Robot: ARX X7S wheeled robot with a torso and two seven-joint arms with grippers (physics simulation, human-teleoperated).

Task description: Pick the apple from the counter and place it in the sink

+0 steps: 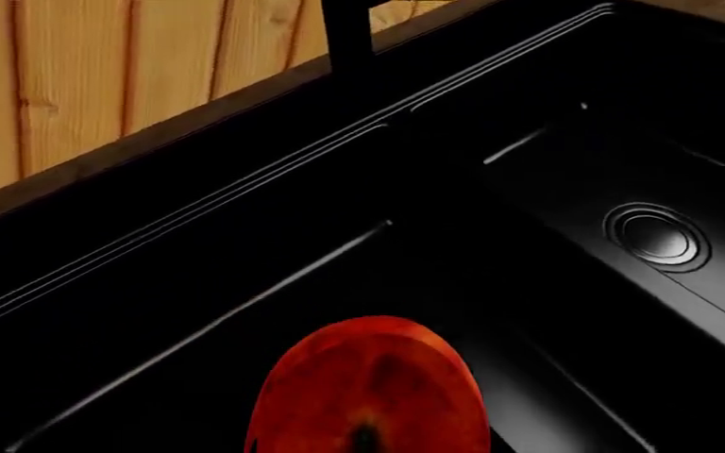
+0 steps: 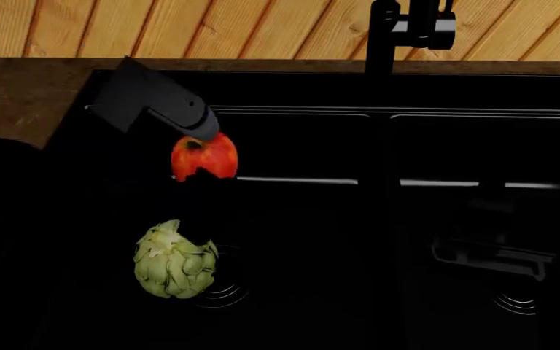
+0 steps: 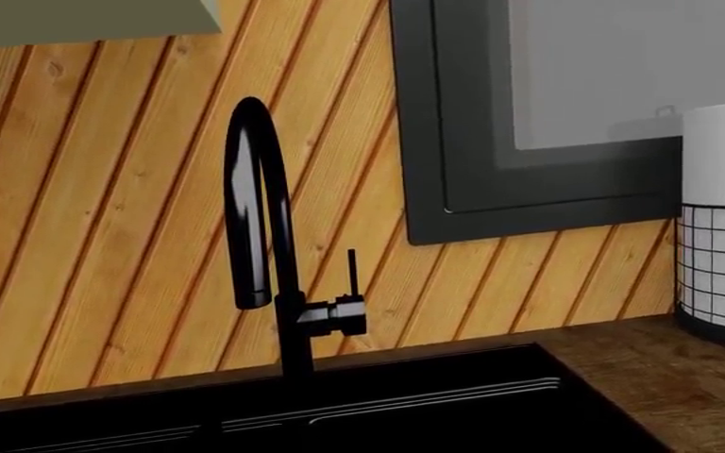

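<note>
The red apple (image 2: pixel 203 156) hangs in the air above the left basin of the black sink (image 2: pixel 290 111). My left gripper (image 2: pixel 200 175) is shut on it; the grey wrist (image 2: pixel 158 106) shows, but the black fingers merge with the dark sink. In the left wrist view the apple (image 1: pixel 369 387) shows large, stem dimple facing the camera, over the sink (image 1: pixel 337 142). My right gripper shows only as a faint dark shape (image 2: pixel 484 257) over the right basin, and its jaws cannot be made out.
A green artichoke (image 2: pixel 173 260) lies in the left basin beside its drain. The black faucet (image 2: pixel 382 44) stands at the sink's back edge and shows in the right wrist view (image 3: pixel 275 283). The wooden counter (image 2: pixel 17 95) lies left; a paper towel roll (image 3: pixel 721 217) stands right.
</note>
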